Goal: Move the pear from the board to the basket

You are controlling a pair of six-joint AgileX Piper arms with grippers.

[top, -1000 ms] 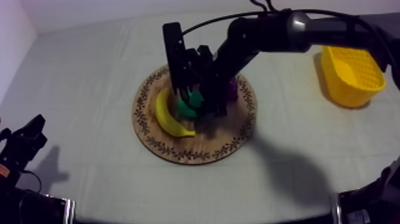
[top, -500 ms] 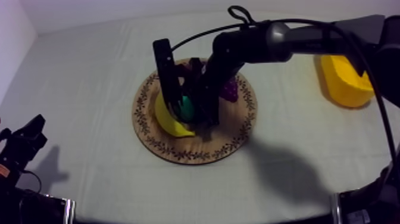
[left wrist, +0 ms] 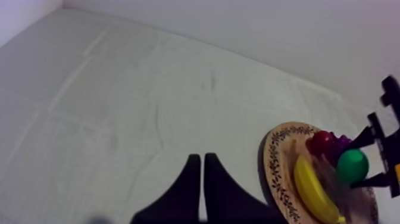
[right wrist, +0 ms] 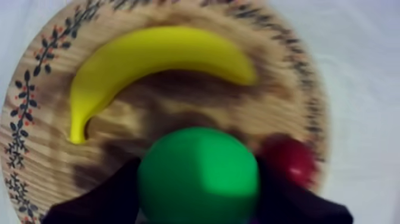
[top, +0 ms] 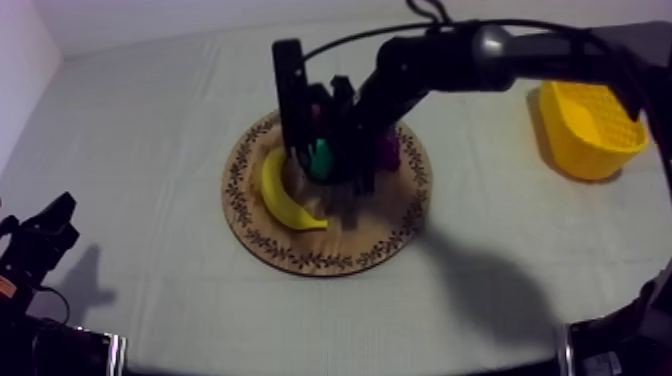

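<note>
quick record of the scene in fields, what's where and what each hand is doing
right hand: shut on the pear, over the middle of the wooden board
left hand: shut on nothing, low at the table's left side, away from the board
on the board: banana, grapes, small red fruit
yellow basket: on the table to the right, apart from the board
task state: pear gripped, not yet in the basket

The wooden board (right wrist: 149, 101) shows bare grain, matt. The banana (right wrist: 155, 53) and pear (right wrist: 199, 176) are smooth, plastic-looking, faintly glossy. The cloth (left wrist: 119, 107) is matt, lightly creased. The yellow basket (top: 590, 130) appears plastic.
</note>
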